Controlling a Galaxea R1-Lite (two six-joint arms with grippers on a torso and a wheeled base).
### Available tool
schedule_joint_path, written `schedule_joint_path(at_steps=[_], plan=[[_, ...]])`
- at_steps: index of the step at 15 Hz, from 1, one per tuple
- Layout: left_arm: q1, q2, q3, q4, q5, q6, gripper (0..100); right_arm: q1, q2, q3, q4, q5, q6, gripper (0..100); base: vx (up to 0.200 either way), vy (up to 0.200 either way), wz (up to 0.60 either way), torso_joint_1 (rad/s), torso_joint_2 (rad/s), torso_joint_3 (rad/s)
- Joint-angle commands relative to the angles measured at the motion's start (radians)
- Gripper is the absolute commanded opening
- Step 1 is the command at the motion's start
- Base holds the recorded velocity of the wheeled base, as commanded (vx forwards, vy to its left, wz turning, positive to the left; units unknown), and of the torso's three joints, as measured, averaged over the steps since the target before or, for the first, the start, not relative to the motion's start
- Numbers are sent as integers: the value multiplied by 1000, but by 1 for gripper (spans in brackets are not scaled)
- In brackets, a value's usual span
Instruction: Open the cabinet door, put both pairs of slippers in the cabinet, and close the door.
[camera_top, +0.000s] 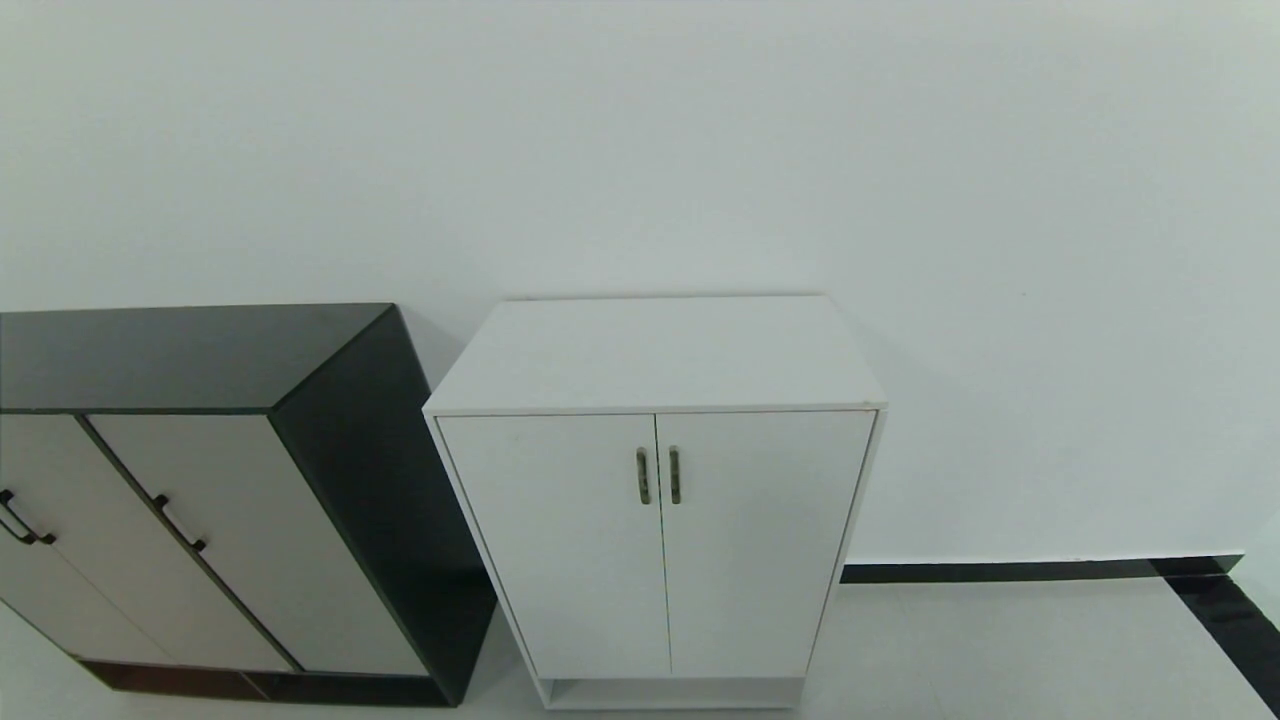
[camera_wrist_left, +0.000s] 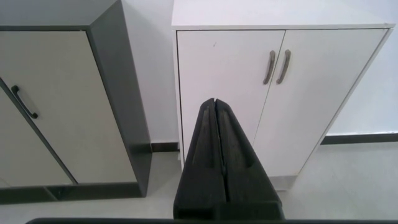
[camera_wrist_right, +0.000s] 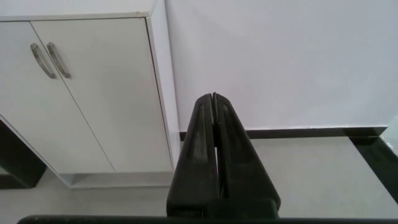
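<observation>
Standing item 1: white cabinet (camera_top: 655, 350), upright against the wall (camera_top: 900, 150), long axis vertical, front facing the robot. It lies ahead of the left gripper (camera_wrist_left: 215, 101), beyond the fingertips and well apart from them.

Item 2: two doors (camera_top: 560, 540), both shut, meeting at a vertical centre seam. An open gap runs under them at floor level.

Item 3: two handles (camera_top: 643, 476), slim metal bars, long axes vertical, side by side just either side of the seam, in the upper part of the doors.

Item 4: left gripper, fingers pressed flat together, holding nothing, pointing toward the white cabinet's front.

Item 5: right gripper (camera_wrist_right: 213, 96), fingers likewise pressed together and holding nothing; the white cabinet's corner stands ahead of it and off to one side, with the bare wall straight ahead.

Item 6: dark cabinet (camera_top: 380, 480), on the robot's left of the white cabinet, just beside it, with pale doors shut.

Item 7: floor (camera_top: 1000, 650), pale, with a black strip (camera_top: 1000, 572) along the wall's foot, ahead of the right gripper.
</observation>
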Motion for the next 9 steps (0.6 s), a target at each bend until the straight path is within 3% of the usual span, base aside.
schedule_joint_path(at_steps=[1, 9], plan=[[0, 1, 0, -1, 0, 1, 0, 0, -4, 1, 1, -1, 1, 0, 0, 0, 0, 0, 0, 0], [0, 1, 0, -1, 0, 1, 0, 0, -4, 1, 1, -1, 1, 0, 0, 0, 0, 0, 0, 0]])
